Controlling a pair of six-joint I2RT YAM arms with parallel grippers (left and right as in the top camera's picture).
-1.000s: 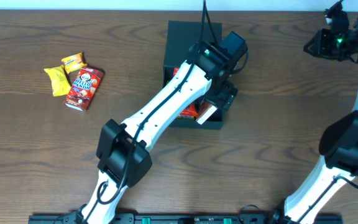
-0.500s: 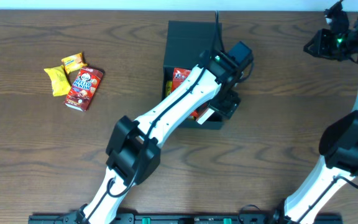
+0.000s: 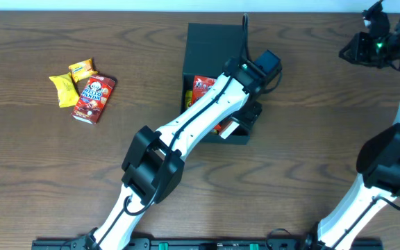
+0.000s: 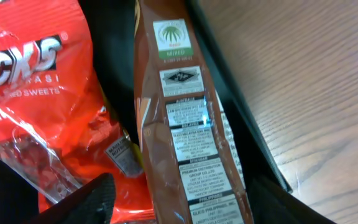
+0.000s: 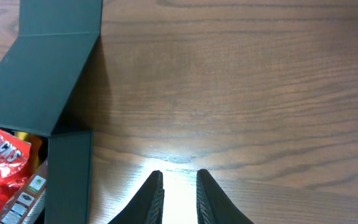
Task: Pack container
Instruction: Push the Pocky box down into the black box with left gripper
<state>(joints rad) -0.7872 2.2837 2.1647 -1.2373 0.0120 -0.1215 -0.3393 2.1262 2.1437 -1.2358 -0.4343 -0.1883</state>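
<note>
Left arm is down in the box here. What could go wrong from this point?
The brown packet lies against the wall of the container; the left claw could tip it out over the rim. The claw might also snag the red sweets bag beside it.

The wooden tabletop [image 3: 40,180] is dark brown, its grain running side to side. A black box [image 3: 210,42] lies on it right under the left gripper [image 3: 247,114], with its flap lid open on that gripper's far side. Well off to the left of the left gripper, three snacks lie close together: a red snack box [image 3: 94,97], a yellow packet [image 3: 62,90] just beside it, and a small yellow packet [image 3: 82,68] just beyond. Below the right gripper [image 5: 178,186] is bare wood with a bright glare.
</note>
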